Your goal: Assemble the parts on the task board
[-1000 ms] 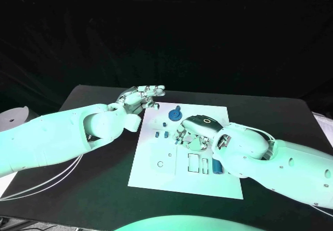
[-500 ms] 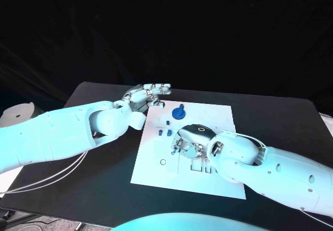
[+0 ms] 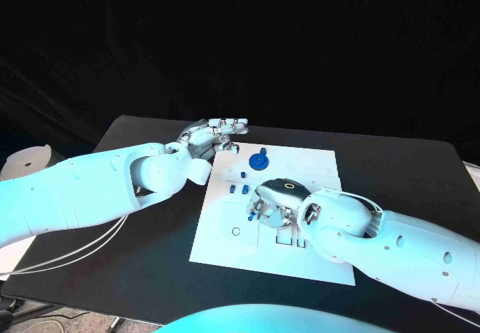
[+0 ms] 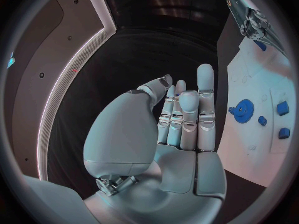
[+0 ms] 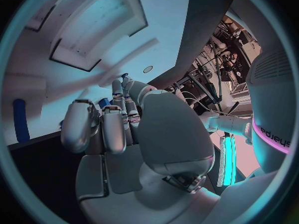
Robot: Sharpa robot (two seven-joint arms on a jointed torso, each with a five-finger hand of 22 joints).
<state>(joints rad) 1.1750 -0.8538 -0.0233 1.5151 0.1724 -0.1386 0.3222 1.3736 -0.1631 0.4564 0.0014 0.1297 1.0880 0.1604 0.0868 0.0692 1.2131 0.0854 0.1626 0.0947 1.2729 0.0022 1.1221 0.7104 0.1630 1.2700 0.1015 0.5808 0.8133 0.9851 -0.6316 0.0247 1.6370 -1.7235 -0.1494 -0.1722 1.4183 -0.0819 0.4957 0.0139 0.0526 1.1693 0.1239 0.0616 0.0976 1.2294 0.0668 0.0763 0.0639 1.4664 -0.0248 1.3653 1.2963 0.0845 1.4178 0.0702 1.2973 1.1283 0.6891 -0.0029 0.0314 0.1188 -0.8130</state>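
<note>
The white task board (image 3: 225,236) lies in the middle of the black table. My right hand (image 3: 271,205) hovers low over its centre with fingers curled down; in the right wrist view a small blue part (image 5: 103,103) shows pinched among its fingertips. A blue gear (image 3: 259,161) stands near the board's far edge, with three small blue pieces (image 3: 238,187) just in front of it. A blue cylinder (image 5: 20,120) lies on the board. My left hand (image 3: 215,134) floats by the board's far left corner, fingers straight, side by side and holding nothing (image 4: 184,117).
Rectangular slots (image 5: 99,30) are cut into the board near my right hand. The gear (image 4: 241,108) and small pieces (image 4: 283,120) lie close to my left hand's fingertips. Bare black table (image 3: 130,243) runs to the left of the board and beyond it on the right.
My right hand has slid across the board toward its near left, away from the gear. My left hand has stayed by the far left corner.
</note>
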